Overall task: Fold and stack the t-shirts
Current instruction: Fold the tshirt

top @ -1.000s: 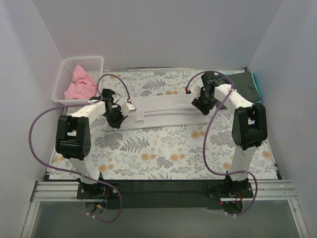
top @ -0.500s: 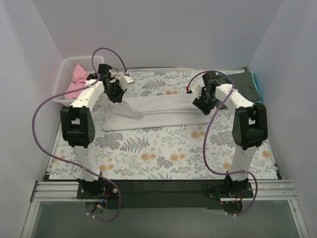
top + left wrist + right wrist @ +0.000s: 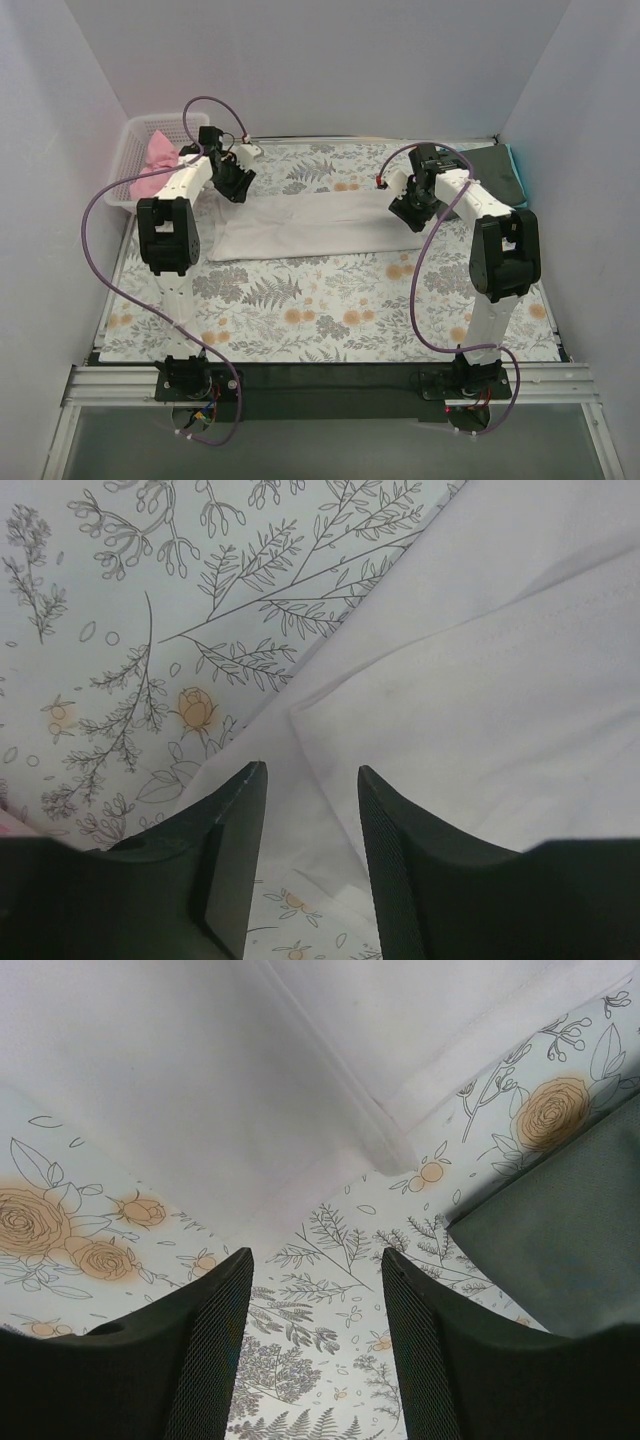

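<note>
Near the far edge, the large white soft t-shirt point(image 3: 310, 222) lies in a long strip. The left gripper point(image 3: 236, 186) and right gripper point(image 3: 408, 213) hover over its ends, jaws apart. Flowery table cloth point(image 3: 330, 310) spreads along the near edge.

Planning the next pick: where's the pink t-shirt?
Top view: the pink t-shirt lies in the white basket at the far-left corner, left of the white t-shirt.

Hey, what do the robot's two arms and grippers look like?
The left arm and right arm have white links with black joint housings. A purple cable loops along each. The left gripper and right gripper have black fingers with finely textured pads.
</note>
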You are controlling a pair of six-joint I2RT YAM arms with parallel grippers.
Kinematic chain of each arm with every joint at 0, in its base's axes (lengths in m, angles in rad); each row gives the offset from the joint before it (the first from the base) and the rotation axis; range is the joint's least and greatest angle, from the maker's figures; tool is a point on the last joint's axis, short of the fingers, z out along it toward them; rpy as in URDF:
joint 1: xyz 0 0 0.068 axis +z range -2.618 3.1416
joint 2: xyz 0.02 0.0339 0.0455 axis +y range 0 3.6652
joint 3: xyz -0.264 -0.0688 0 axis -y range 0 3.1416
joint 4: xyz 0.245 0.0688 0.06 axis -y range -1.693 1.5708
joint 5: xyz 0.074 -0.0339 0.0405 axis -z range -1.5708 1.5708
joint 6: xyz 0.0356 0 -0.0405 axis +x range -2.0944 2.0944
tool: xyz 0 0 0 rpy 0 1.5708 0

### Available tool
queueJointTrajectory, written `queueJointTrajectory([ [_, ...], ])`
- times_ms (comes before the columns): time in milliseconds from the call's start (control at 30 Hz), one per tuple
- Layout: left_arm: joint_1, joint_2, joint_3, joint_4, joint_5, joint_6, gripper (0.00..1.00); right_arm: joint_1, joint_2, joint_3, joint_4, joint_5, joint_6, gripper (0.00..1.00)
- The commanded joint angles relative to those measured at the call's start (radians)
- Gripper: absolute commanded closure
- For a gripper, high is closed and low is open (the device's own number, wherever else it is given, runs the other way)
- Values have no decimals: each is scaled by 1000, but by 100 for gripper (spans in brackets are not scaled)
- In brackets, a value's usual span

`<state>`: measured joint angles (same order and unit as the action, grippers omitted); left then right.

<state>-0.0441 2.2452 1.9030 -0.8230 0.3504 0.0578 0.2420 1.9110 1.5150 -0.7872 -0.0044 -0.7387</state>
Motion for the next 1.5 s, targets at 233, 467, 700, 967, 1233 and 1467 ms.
queueJointTrajectory([
  [233, 10, -252, -163, 35, 53, -251, 58, -3, 57, 59, -18, -77, 33, 61],
  [467, 10, -355, -392, 88, 67, -462, 59, -3, 181, 77, 20, -45, 71, 67],
  [700, 10, -414, -544, 111, 1, -575, 60, 2, 126, -116, 19, -32, 36, 70],
  [967, 4, -377, -569, 180, -1, -616, 58, 146, -92, -453, -136, -208, -13, 69],
  [1233, -7, 36, -196, 220, -88, -566, 60, 247, -178, -294, -287, -439, -8, 64],
  [1467, -40, 254, 358, 171, 21, -492, 54, 214, -181, -191, -232, -358, -5, 62],
])
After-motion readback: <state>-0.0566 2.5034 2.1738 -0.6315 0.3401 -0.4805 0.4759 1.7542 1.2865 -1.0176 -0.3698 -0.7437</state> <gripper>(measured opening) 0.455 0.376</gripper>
